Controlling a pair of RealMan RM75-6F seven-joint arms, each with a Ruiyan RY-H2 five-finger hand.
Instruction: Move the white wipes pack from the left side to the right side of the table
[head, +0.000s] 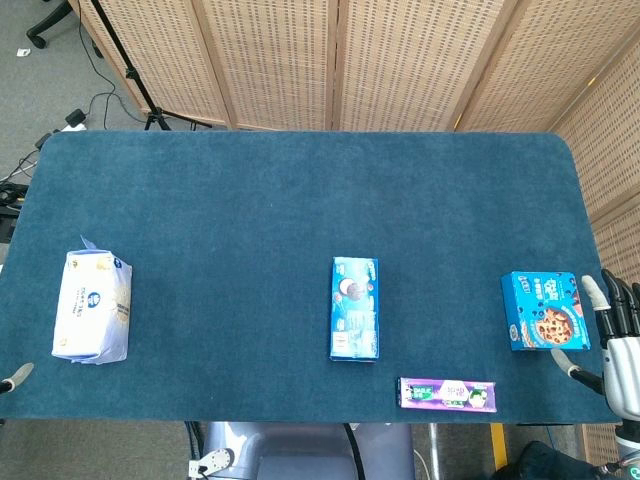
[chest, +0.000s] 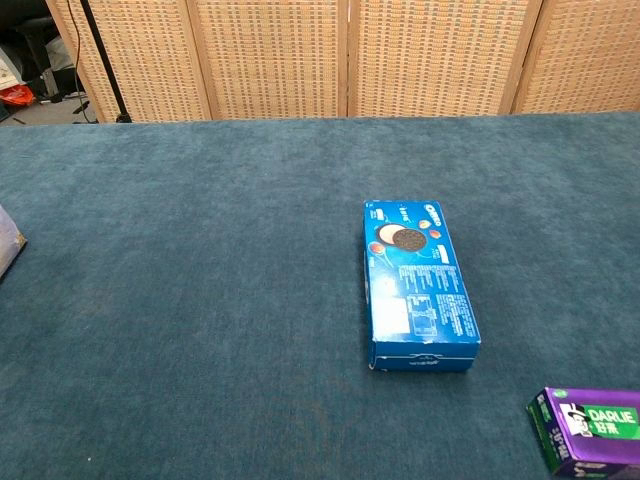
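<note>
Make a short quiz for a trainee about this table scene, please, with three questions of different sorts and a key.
1. True or false: the white wipes pack lies on the table's left side.
2. Which item lies nearest the right robot hand?
A. purple toothpaste box
B. chocolate-chip cookie box
C. blue Oreo box
3. Fill in: the right robot hand holds ____.

Key: 1 true; 2 B; 3 nothing.

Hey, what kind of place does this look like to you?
Probably an indoor lab or studio staging area: a table with blue cloth, woven folding screens behind it, a tripod base and cables on the grey floor, and packaged goods like the wipes pack.
</note>
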